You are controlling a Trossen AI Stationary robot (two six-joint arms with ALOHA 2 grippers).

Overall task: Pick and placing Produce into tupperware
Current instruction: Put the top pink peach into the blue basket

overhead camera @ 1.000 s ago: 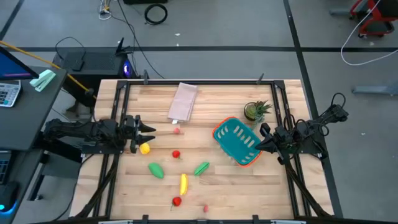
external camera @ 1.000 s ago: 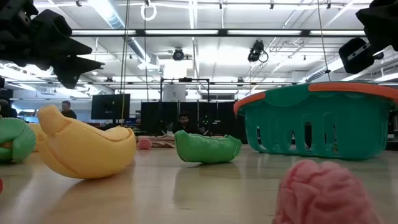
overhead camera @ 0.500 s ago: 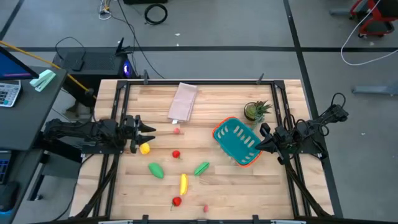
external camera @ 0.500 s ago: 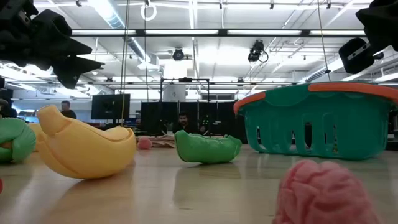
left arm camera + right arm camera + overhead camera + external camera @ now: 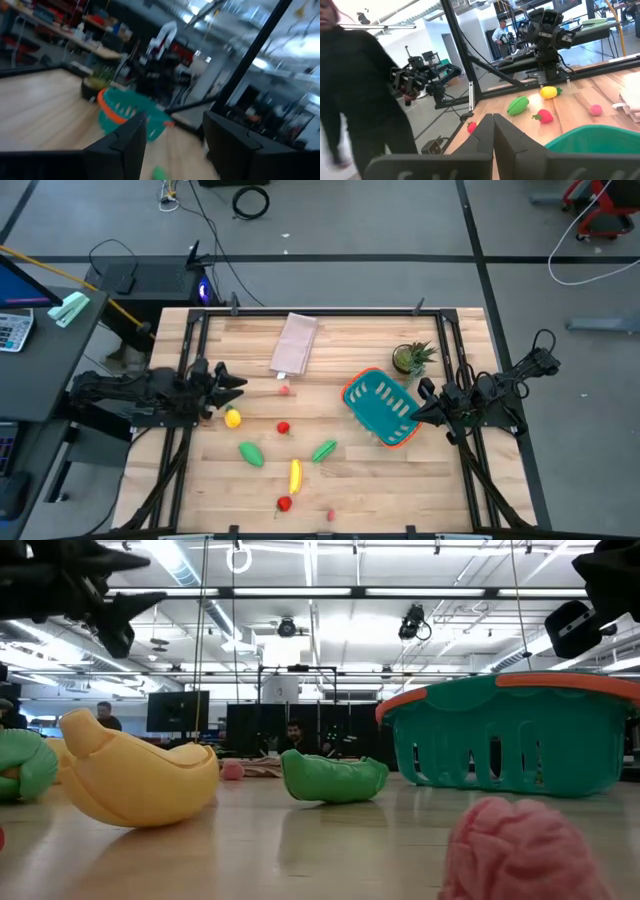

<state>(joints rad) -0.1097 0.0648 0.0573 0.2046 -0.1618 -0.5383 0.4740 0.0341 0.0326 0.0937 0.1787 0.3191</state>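
on the wooden surface (image 5: 400, 480), all produce lies loose outside the empty teal basket (image 5: 381, 407); nothing is placed yet. left gripper (image 5: 236, 381) hovers open and empty above the lemon (image 5: 233, 418); right gripper (image 5: 424, 402), fingers together, waits beside the basket.

Pale planked wood table (image 5: 440, 480), teal slotted plastic basket (image 5: 380, 406), matt.

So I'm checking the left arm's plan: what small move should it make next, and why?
Probably keep raising the left gripper above the yellow lemon. Its fingers are open and empty, raised at the table's left edge, and the lemon is the nearest produce. The teal basket holds nothing yet, and the right gripper waits at its far rim.
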